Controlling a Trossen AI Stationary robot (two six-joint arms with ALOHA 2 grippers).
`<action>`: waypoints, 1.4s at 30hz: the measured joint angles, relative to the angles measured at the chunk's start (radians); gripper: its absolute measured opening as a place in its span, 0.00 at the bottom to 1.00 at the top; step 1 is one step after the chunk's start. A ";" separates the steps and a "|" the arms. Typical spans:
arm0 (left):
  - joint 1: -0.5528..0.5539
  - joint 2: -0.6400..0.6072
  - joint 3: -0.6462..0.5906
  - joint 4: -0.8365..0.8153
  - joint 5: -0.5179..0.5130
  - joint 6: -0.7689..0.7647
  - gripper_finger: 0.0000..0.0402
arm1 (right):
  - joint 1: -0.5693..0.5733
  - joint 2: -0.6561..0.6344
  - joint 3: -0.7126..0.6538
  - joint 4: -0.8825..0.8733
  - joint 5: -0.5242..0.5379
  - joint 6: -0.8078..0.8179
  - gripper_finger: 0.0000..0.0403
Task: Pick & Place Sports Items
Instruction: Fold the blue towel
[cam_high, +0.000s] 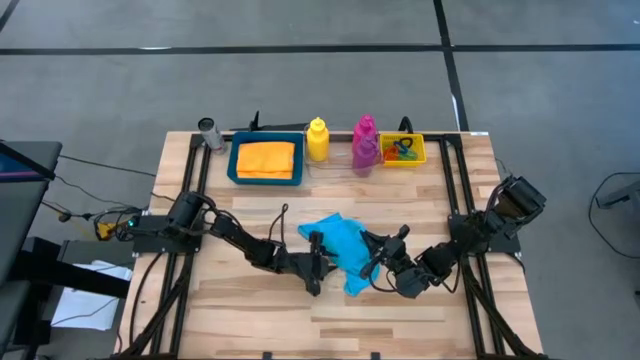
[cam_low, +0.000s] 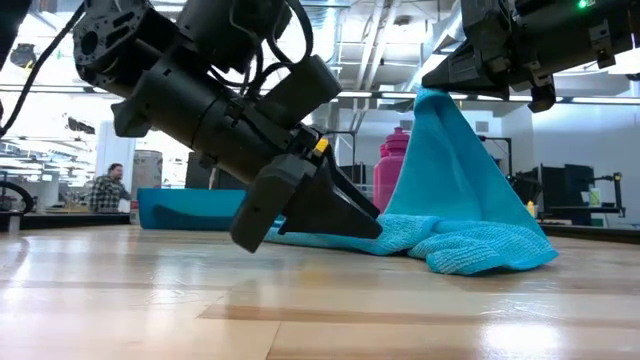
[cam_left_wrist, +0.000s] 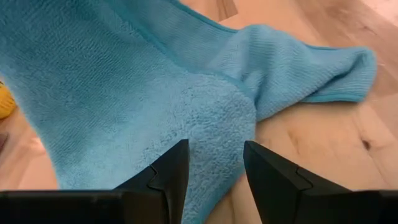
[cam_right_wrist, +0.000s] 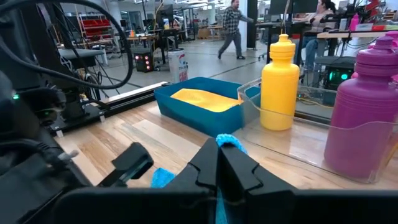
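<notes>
tray: your blue rectangular tray (cam_high: 236, 160) holds the folded orange cloth (cam_high: 266, 158)
bin: small yellow bin (cam_high: 417, 148) holds coloured elastic rings (cam_high: 402, 152)
bottles: yellow bottle (cam_high: 317, 139), then magenta bottle (cam_high: 365, 133), smooth plastic, upright between tray and bin
cyan cloth: cyan cloth (cam_high: 338, 245), ribbed terry, crumpled mid-table, one corner lifted
left gripper: left gripper (cam_left_wrist: 214, 163) half-parted, fingertips on the cloth
right gripper: right gripper (cam_right_wrist: 219, 163) pinched closed on the raised corner
surface: your light wood plank table (cam_high: 250, 320); people in workshop behind

Grey floor (cam_high: 100, 90) with dark lines surrounds the table; workshop benches (cam_right_wrist: 292, 28) and people stand behind.
</notes>
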 joint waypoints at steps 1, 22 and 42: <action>0.005 0.000 0.000 0.000 0.016 -0.010 0.37 | 0.000 0.000 0.000 0.000 0.000 0.000 0.00; 0.010 -0.150 0.001 -0.204 0.090 -0.045 0.01 | 0.000 0.000 -0.001 -0.014 -0.019 0.000 0.00; -0.011 -0.686 -0.067 -0.652 0.058 -0.287 0.01 | 0.000 0.000 -0.001 -0.014 -0.035 0.000 0.00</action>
